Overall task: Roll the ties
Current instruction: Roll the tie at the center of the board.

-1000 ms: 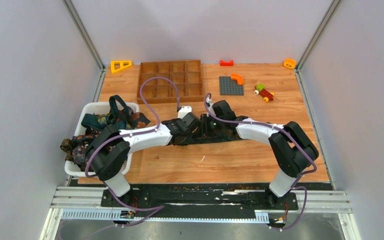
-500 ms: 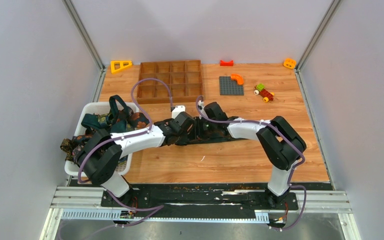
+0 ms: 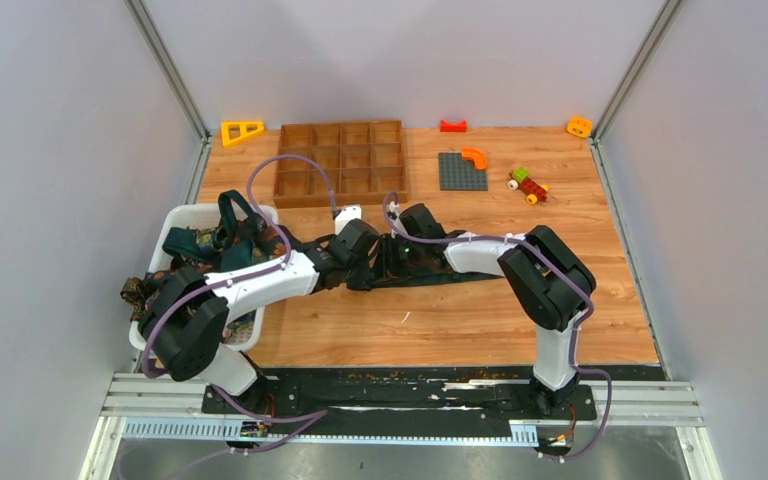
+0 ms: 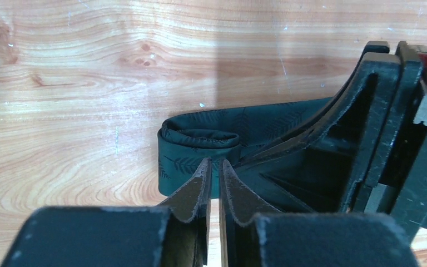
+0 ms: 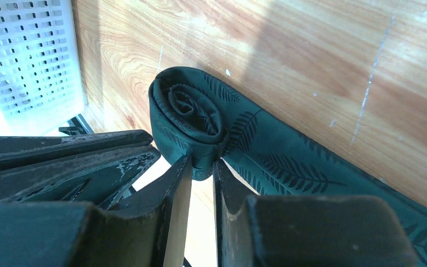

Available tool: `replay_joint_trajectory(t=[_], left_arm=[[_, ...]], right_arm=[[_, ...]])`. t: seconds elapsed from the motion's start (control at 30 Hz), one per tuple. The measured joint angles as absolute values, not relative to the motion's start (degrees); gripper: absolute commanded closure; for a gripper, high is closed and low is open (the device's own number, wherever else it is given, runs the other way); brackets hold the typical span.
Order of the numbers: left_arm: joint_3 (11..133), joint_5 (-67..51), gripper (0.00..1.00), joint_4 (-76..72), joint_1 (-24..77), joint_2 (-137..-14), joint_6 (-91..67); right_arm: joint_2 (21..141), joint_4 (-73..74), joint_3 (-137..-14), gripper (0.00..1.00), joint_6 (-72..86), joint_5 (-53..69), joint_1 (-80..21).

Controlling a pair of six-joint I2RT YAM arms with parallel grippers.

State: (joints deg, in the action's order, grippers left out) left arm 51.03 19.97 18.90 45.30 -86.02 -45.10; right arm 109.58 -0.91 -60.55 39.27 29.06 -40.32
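A dark green tie with a leaf print lies flat across the middle of the table. Its left end is wound into a small roll. My left gripper is closed to a thin slit, and its tips are empty above the near edge of the roll. My right gripper is shut on the roll's end, with fabric bulging between its fingers. In the top view both grippers meet over the roll and hide it. More ties are heaped in the white basket.
A brown patterned tie hangs over the basket's left rim. A wooden compartment tray stands behind the arms. A grey baseplate, a toy car, a yellow triangle and small red and orange pieces lie at the back.
Both arms have shifted left along the tie, taking the rolled end with them. The left gripper has closed from partly open to nearly shut above the roll.
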Motion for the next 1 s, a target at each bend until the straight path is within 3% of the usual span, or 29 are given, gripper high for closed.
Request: replay_joint_trajectory(t=[0.27, 0.47, 1.0], left_arm=[[49.4, 20.0, 0.48, 19.5, 43.9, -82.4, -43.9], [45.1, 16.7, 0.34, 19.4, 38.6, -78.5, -39.2], [37.0, -1.4, 0.36, 9.0, 29.6, -76.0, -30.8]], right_arm=[[110.6, 0.7, -63.3, 0.82, 39.0, 28.9, -40.4], [111.8, 3.1, -66.2, 0.83, 37.7, 28.6, -40.4], [115.5, 5.3, -69.0, 0.85, 34.8, 28.4, -40.4]])
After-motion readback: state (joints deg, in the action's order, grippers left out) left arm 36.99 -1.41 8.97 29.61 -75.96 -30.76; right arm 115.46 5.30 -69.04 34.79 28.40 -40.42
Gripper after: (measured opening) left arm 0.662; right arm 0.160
